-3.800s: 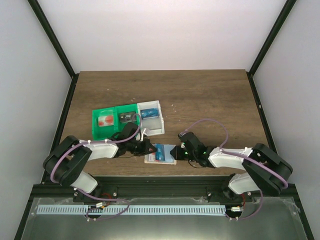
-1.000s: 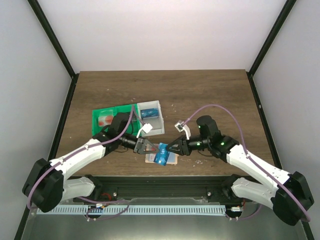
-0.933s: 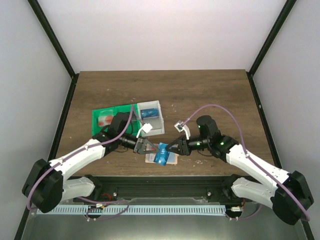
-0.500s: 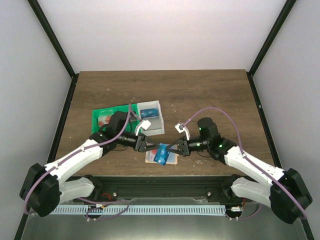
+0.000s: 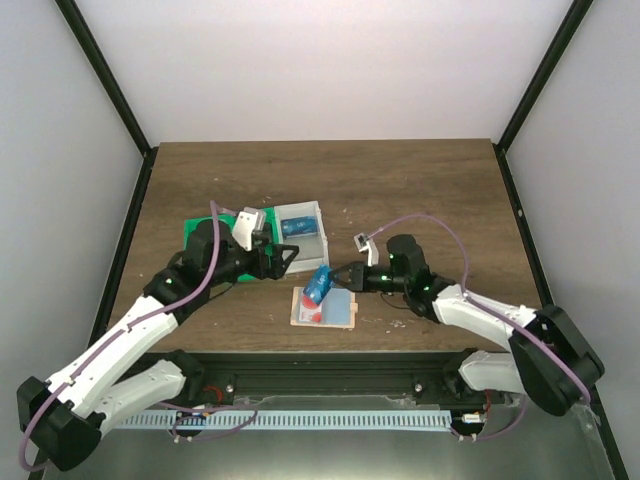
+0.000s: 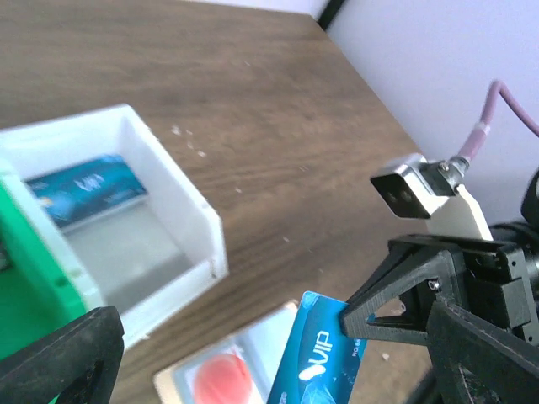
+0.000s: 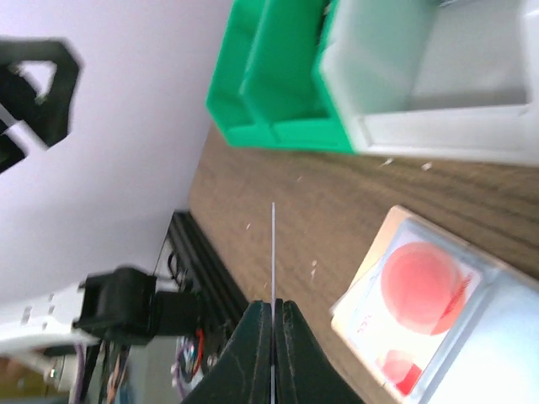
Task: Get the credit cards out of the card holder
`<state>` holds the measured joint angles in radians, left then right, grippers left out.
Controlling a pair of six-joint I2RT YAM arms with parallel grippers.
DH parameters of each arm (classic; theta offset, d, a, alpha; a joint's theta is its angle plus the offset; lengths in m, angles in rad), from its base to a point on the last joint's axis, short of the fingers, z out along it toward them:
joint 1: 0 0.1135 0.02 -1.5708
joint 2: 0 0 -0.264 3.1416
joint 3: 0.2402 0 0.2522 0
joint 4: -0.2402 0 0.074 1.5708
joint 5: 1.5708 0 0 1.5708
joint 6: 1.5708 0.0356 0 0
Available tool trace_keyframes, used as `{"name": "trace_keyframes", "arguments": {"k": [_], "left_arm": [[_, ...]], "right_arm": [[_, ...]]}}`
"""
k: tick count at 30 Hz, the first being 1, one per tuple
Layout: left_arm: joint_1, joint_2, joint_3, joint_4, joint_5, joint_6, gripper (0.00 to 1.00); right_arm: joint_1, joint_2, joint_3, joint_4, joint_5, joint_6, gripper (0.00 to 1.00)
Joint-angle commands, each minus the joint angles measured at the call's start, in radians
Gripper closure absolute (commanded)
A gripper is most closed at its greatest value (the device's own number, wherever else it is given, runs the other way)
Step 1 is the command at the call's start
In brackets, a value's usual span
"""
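The bright blue credit card (image 5: 320, 284) hangs tilted well above the table, with my right gripper (image 5: 339, 277) shut on its right edge. In the right wrist view this card (image 7: 274, 252) shows edge-on between the closed fingers (image 7: 263, 324). Below it the tan card holder (image 5: 340, 320) lies open on the table, and the pale card with red circles (image 7: 421, 286) rests on its inner panel. My left gripper (image 5: 286, 257) is open with nothing in it, up and to the left of the blue card (image 6: 316, 362), its fingers (image 6: 59, 358) spread wide.
A white box (image 5: 322, 240) with another blue card (image 6: 80, 189) inside stands behind the holder. A green compartment tray (image 5: 200, 262) adjoins it on the left. The table's near edge runs just below the holder.
The blue card passed from my left gripper to my right. The left jaws opened and drew back up-left; the right jaws shut on the card and lifted it toward the white box.
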<state>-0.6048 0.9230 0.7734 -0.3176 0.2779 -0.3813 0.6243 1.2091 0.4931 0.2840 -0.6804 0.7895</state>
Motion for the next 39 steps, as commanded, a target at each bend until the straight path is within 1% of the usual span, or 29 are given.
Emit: {"name": "trace_keyframes", "arguments": {"k": [1, 6, 11, 13, 17, 24, 27, 32, 39], "left_arm": [[0.003, -0.041, 0.024, -0.06, -0.203, 0.048, 0.0], [0.003, -0.072, 0.015, -0.065, -0.238, 0.058, 0.0], [0.003, -0.062, 0.018, -0.056, -0.253, 0.068, 0.0], [0.003, -0.051, 0.026, -0.051, -0.237, 0.071, 0.0], [0.003, -0.04, 0.027, -0.056, -0.238, 0.084, 0.0], [0.002, -0.03, 0.035, -0.072, -0.244, 0.095, 0.0], [0.002, -0.038, 0.032, -0.07, -0.243, 0.093, 0.0], [0.001, -0.05, 0.031, -0.075, -0.254, 0.093, 0.0], [0.0, -0.065, 0.027, -0.072, -0.256, 0.099, 0.0]], "right_arm": [[-0.007, 0.052, 0.051, 0.112, 0.19, 0.107, 1.0], [-0.007, 0.127, 0.1, 0.152, 0.319, 0.164, 1.0], [-0.004, 0.215, 0.163, 0.188, 0.446, 0.184, 1.0], [-0.004, 0.258, 0.195, 0.203, 0.489, 0.197, 1.0], [0.012, 0.342, 0.267, 0.224, 0.562, 0.186, 1.0], [0.055, 0.453, 0.37, 0.25, 0.738, 0.176, 1.0], [0.066, 0.511, 0.412, 0.255, 0.768, 0.192, 0.99], [0.109, 0.597, 0.501, 0.226, 0.835, 0.148, 1.0], [0.141, 0.678, 0.538, 0.257, 0.902, 0.142, 1.0]]}}
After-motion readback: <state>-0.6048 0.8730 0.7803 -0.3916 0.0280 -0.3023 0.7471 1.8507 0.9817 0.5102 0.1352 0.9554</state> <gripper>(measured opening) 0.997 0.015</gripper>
